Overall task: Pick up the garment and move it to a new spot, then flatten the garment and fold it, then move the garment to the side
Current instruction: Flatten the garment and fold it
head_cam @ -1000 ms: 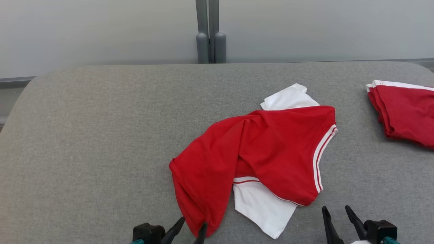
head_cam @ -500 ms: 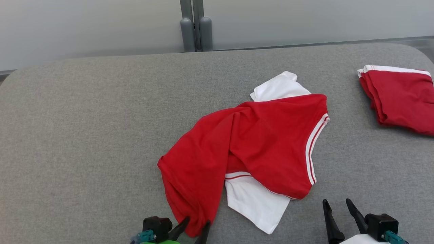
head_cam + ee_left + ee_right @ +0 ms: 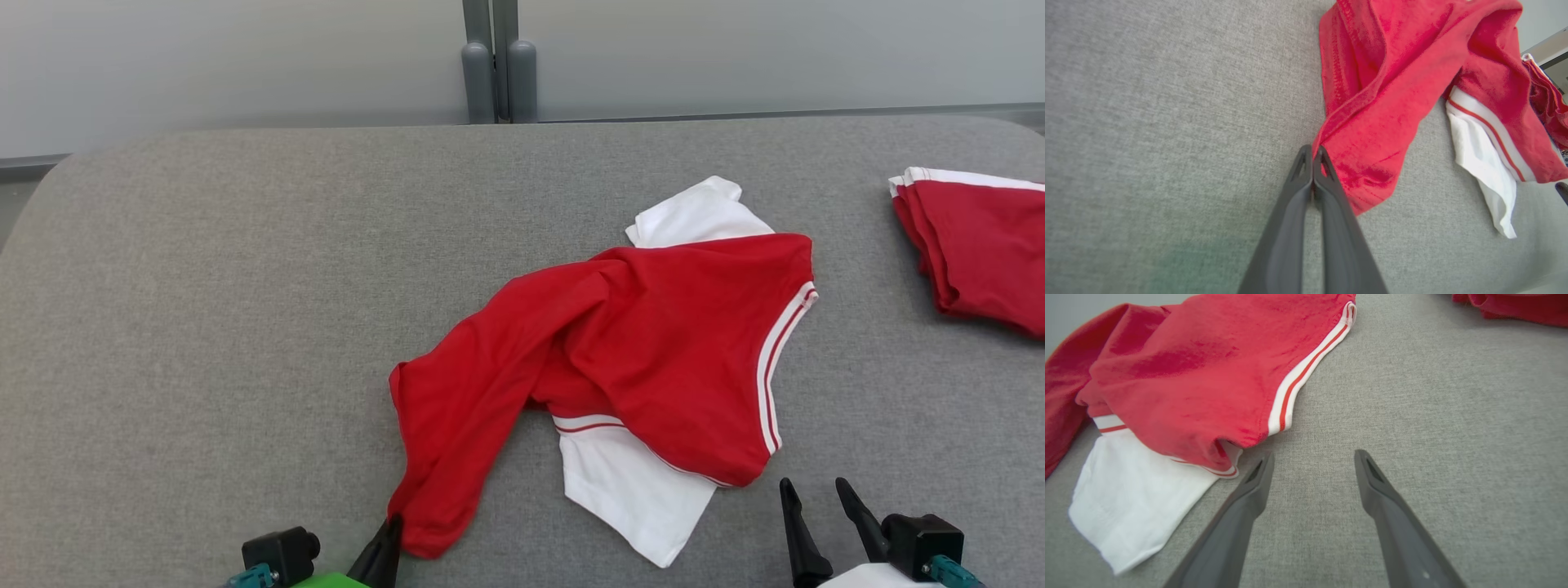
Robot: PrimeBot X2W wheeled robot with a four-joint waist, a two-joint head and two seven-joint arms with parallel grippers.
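While left fingers (image 3: 1331,192) pinch garment (image 3: 669,343), right fingers (image 3: 1386,502) spread

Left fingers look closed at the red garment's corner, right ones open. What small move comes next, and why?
Probably open the left gripper and let go of the garment. The left gripper is pinched shut at its corner, while the right is open just beside the cloth, holding nothing.

No text, label, brand, number or sign can be read on the red and white garment (image 3: 653,343) or the grey table (image 3: 204,286).
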